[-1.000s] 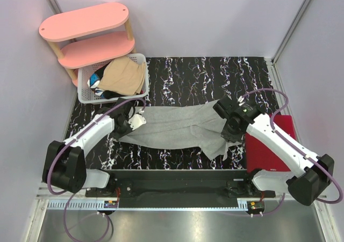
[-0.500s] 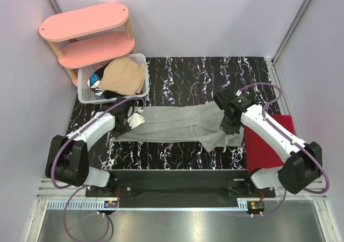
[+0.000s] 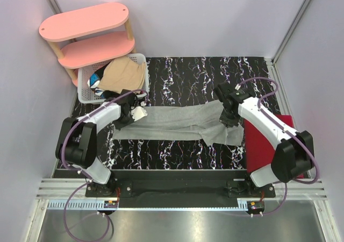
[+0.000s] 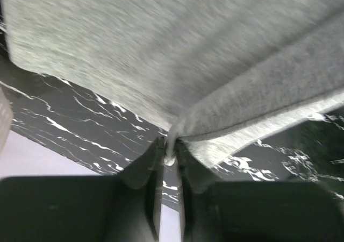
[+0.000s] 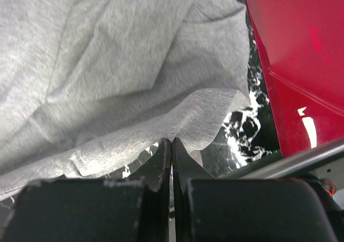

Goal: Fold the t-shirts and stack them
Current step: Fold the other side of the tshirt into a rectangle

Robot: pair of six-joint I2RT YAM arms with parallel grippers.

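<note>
Where the grey t-shirt (image 3: 177,122) lies stretched sideways across the black marbled table (image 3: 193,75), each arm is at one end of it. The left gripper (image 3: 134,114) sits at the shirt's left end, just in front of the white basket (image 3: 85,94). In the left wrist view its fingers stand slightly parted with a hem of grey cloth between them; whether they pinch it cannot be told. The right gripper (image 3: 230,119) is at the right end, where the fabric is bunched and creased. Its fingers are pressed together on a pinch of the shirt's edge, and the cloth peaks up to the tips. A tan t-shirt (image 3: 124,75) is heaped in the basket over darker garments. A flat red item (image 3: 269,145) lies just beside the shirt's right end, at the table's right edge.
</note>
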